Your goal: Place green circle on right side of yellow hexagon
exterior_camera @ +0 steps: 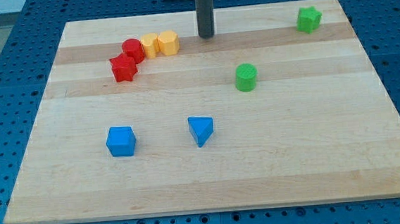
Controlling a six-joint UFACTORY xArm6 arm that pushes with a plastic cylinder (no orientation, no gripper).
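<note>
My tip (206,36) rests on the wooden board (191,183) near its top edge, a little left of the middle. I have no fingers to part or close, only this straight dark rod, and it touches no block.

The green circle (246,77) stands below my tip and toward the view's right, apart from it, with bare wood all around. The yellow hexagon (169,42) sits just to the view's left of my tip, near the top edge. It is pressed against a second yellow block (151,45), whose shape I cannot make out. That one touches a red circle (133,49), and a red star-like block (123,68) lies against the circle's lower left, so the four make a short curved chain toward the top-left corner.

A green star-like block (308,19) sits alone near the top-right corner. A blue cube (121,141) and a blue triangle (201,130) lie well apart from each other in the lower half, left of the middle
</note>
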